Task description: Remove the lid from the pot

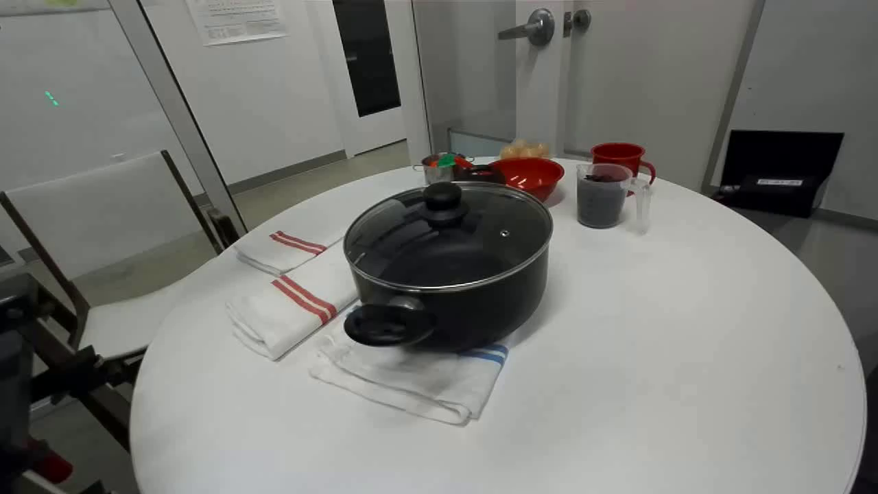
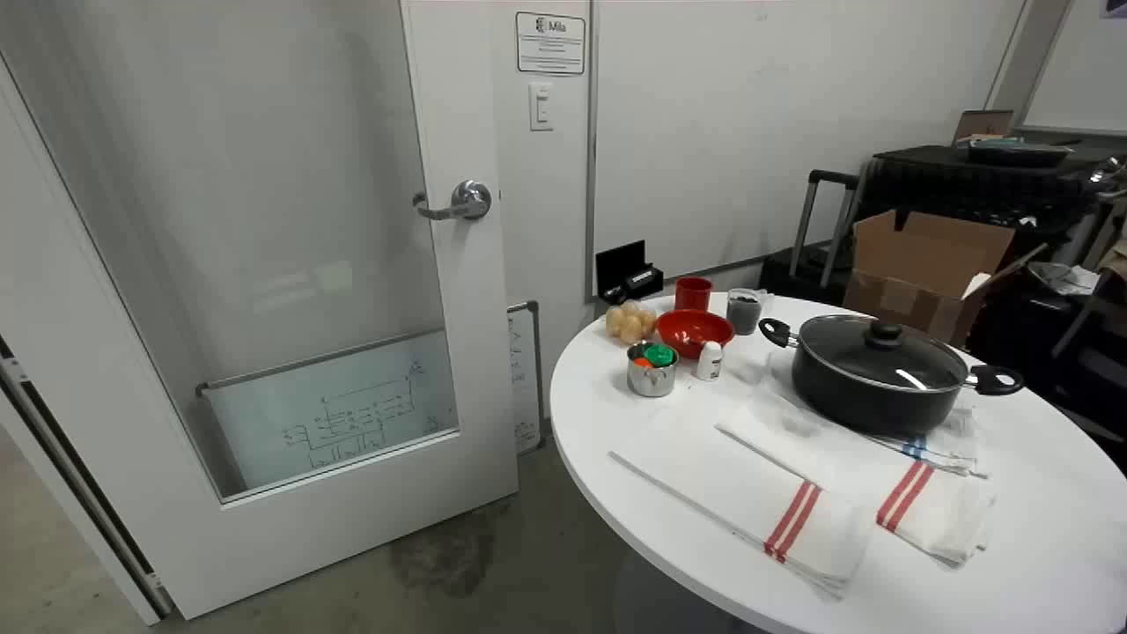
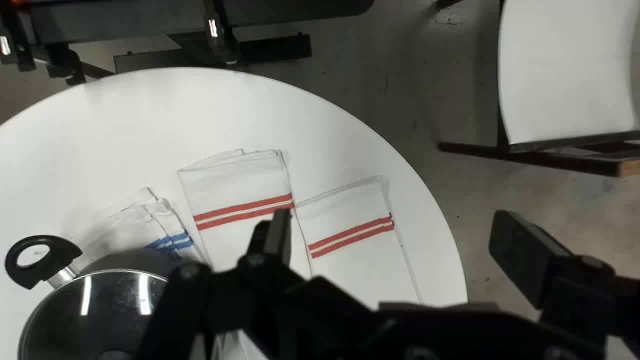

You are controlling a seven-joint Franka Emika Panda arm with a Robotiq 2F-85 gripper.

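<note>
One tool (image 3: 392, 232), fingers (image 3: 520, 257) wide apart

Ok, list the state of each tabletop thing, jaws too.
Black pot: upright, covered
Glass lid: seated on black pot
Jaws: open
Blue-striped towel: folded, partly under black pot
Red-striped towels: folded
Clear measuring cup: upright, dark contents
Red bowl: upright, uncovered
Small metal pot: uncovered, holding things
Red mug: upright
White bottle: upright
Yellowish balls: clustered

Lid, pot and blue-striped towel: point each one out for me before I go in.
Lid (image 1: 455, 250): in an exterior view, on its glass.
Pot (image 2: 867, 401): in an exterior view, on its black side wall.
Blue-striped towel (image 3: 132, 227): in the wrist view, on its white folded cloth.
</note>
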